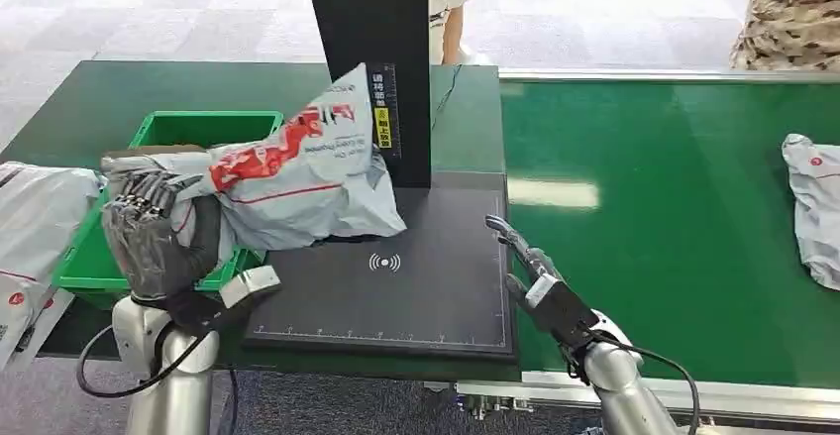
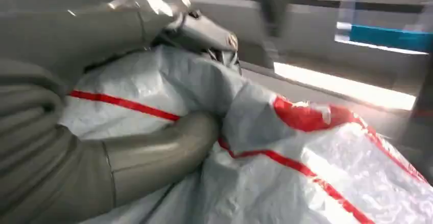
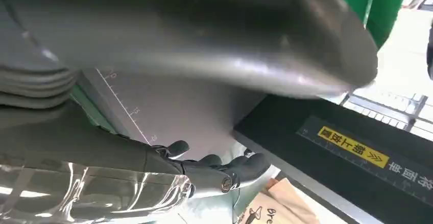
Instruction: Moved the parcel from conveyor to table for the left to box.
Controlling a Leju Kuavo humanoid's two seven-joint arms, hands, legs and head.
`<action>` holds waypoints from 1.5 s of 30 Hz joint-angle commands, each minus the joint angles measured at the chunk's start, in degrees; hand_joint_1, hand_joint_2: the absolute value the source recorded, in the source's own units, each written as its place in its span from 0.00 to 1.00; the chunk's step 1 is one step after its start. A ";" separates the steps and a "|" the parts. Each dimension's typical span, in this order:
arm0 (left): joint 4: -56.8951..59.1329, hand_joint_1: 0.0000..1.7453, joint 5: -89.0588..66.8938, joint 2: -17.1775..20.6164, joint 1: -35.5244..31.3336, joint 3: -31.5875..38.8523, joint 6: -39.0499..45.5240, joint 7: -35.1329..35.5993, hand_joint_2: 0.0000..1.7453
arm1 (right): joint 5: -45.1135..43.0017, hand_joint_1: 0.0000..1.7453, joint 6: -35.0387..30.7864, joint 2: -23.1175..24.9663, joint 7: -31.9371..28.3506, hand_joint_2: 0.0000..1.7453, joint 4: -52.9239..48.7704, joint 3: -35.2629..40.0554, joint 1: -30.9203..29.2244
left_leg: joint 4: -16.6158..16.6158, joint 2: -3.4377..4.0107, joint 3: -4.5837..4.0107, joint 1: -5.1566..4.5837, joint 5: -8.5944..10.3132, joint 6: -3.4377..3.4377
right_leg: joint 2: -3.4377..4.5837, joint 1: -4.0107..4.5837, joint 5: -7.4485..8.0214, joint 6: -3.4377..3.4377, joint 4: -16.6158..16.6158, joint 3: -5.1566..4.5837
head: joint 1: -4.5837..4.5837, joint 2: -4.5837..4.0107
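One grey parcel point(image 1: 307, 172) gripped by left robot hand point(image 1: 154, 232) beside green bin point(image 1: 213, 128); right robot hand point(image 1: 530, 271) spread, empty.

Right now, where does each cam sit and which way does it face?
Head view: high on the body, facing forward and down at the black scan pad and green conveyor; left hand holding the parcel, right hand open.
Left wrist view: behind the left hand, close on the parcel.
Right wrist view: behind the right hand, facing the black upright's yellow label.
Shared: head and left wrist views both show the parcel; head and right wrist views both show the pad.
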 commanded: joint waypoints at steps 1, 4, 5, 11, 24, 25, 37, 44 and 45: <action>26.63 1.00 -5.63 12.92 -12.02 0.80 -3.22 31.00 1.00 | 2.00 0.00 0.42 0.12 0.60 0.00 2.43 0.62 -1.12 | -0.26 -0.11 0.36 -0.01 0.08 -0.02 | -0.09 -0.01 0.02 -0.04 -0.21 0.36 | 0.02 0.00; 30.42 1.00 -4.31 15.29 -14.06 0.19 -2.44 34.07 1.00 | 2.64 0.00 0.89 0.61 0.95 1.00 1.88 0.19 -0.93 | -0.19 -0.16 0.26 0.04 0.12 -0.10 | -0.13 0.03 0.01 -0.05 -0.14 0.27 | 0.00 0.00; 31.80 1.00 -3.87 15.96 -14.73 0.67 -3.13 34.87 1.00 | 2.83 0.00 0.97 0.75 1.09 1.00 1.80 0.10 -0.92 | -0.12 -0.13 0.17 0.04 0.10 -0.10 | -0.09 0.03 0.00 -0.04 -0.08 0.16 | -0.02 0.00; 37.23 1.00 -2.16 16.66 -19.04 2.41 -5.11 36.46 1.00 | 3.51 0.00 1.19 1.39 2.06 1.00 1.49 -0.56 -1.82 | -0.08 -0.06 0.13 0.05 0.08 -0.11 | -0.01 0.11 0.00 -0.03 -0.07 0.15 | 0.02 0.00; 22.76 0.00 6.62 12.80 -13.00 -0.19 0.02 27.47 1.00 | 4.10 0.00 0.87 1.28 2.33 1.00 0.70 -1.32 -0.75 | -0.04 0.00 0.07 0.06 0.04 -0.10 | 0.05 0.12 0.00 -0.01 -0.09 0.11 | 0.02 0.00; 20.10 0.00 6.78 11.51 -12.17 1.28 0.02 24.83 1.00 | 4.15 0.00 0.87 1.25 2.24 1.00 0.66 -1.28 -0.66 | -0.01 0.01 -0.01 0.02 0.06 -0.10 | 0.06 0.08 0.01 -0.01 -0.04 0.00 | 0.02 0.00; 5.66 0.00 59.99 9.24 0.20 -19.18 -34.74 5.02 1.00 | -1.50 0.00 0.08 1.11 -2.45 1.00 -5.36 -4.95 0.80 | -0.03 -0.03 0.01 -0.02 0.03 -0.05 | 0.01 0.03 -0.01 0.02 -0.09 0.05 | 0.02 0.00; 15.02 0.00 66.33 8.93 2.32 -24.74 -42.63 7.03 1.00 | -6.15 0.00 -0.03 2.39 -3.34 1.00 -10.08 -5.72 3.70 | -0.16 -0.06 0.21 -0.04 0.01 -0.08 | -0.01 -0.03 -0.03 -0.01 -0.19 0.23 | 0.00 0.00; 15.90 0.00 66.02 8.26 2.71 -25.28 -42.85 7.46 1.00 | -6.66 0.00 -0.14 2.65 -3.24 1.00 -10.91 -6.03 4.75 | -0.15 -0.07 0.18 -0.05 0.02 -0.08 | -0.03 -0.05 -0.04 0.00 -0.16 0.20 | 0.02 0.00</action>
